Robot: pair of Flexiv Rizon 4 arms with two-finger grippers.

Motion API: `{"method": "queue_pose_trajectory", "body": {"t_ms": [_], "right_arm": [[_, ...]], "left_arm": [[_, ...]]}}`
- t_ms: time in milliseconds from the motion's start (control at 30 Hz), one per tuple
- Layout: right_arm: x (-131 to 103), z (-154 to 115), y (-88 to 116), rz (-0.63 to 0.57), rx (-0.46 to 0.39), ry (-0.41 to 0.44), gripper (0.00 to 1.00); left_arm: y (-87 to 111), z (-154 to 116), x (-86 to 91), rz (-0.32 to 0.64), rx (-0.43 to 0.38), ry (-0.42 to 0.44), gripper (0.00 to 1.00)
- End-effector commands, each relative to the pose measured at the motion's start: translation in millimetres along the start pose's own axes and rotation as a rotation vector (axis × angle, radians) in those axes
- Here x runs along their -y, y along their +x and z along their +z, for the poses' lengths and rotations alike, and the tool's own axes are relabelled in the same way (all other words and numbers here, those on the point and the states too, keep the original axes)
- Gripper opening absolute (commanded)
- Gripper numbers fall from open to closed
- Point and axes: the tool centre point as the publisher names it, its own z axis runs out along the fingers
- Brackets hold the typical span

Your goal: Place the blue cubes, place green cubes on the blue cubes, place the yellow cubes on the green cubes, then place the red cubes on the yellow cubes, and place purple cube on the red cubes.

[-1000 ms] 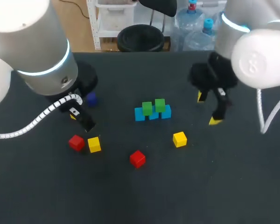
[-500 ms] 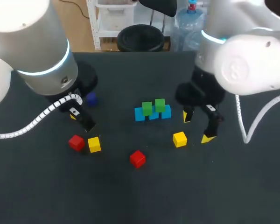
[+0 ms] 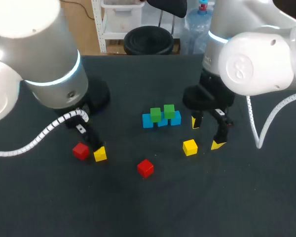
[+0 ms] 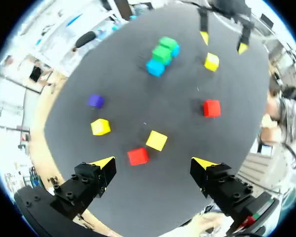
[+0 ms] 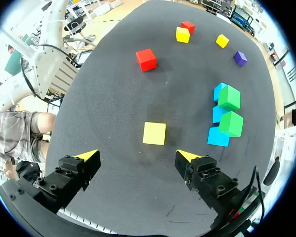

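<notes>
Yellow cube (image 3: 190, 147) lies right of the blue-and-green stack (image 3: 161, 120) on the counter (image 3: 148, 207). The right end effector (image 3: 205, 134), fingers wide, has swung in from the far right to just beside it. The left end effector (image 4: 153, 163), also wide, has dropped toward the second yellow cube (image 3: 100, 153). The yellow layer looks next.

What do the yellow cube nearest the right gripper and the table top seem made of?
The yellow cube: painted wood or solid plastic, matte, with crisp edges and even colour; I cannot tell which. The table top: dark matte cloth or mat, no shine, faint marks.
</notes>
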Motion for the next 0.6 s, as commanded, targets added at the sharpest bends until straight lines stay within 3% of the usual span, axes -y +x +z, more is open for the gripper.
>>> {"method": "queue_pose_trajectory", "body": {"t_ms": [33,133,333,600], "right_arm": [[0.2,0.2,0.6,-0.001,0.002,0.0,1.0],[0.2,0.2,0.6,-0.001,0.002,0.0,1.0],[-3.6,-9.6,50.4,0.108,-0.002,0.036,1.0],[-26.8,-22.1,115.6,0.302,0.044,0.084,1.0]], "left_arm": [[-16.4,16.7,-8.7,0.0,-0.078,0.049,1.0],[-15.8,18.7,-9.5,-0.005,-0.094,0.049,1.0],[-17.1,17.1,-10.8,-0.011,-0.092,0.035,1.0],[-14.7,21.8,-7.1,0.0,-0.067,0.018,1.0]]}}
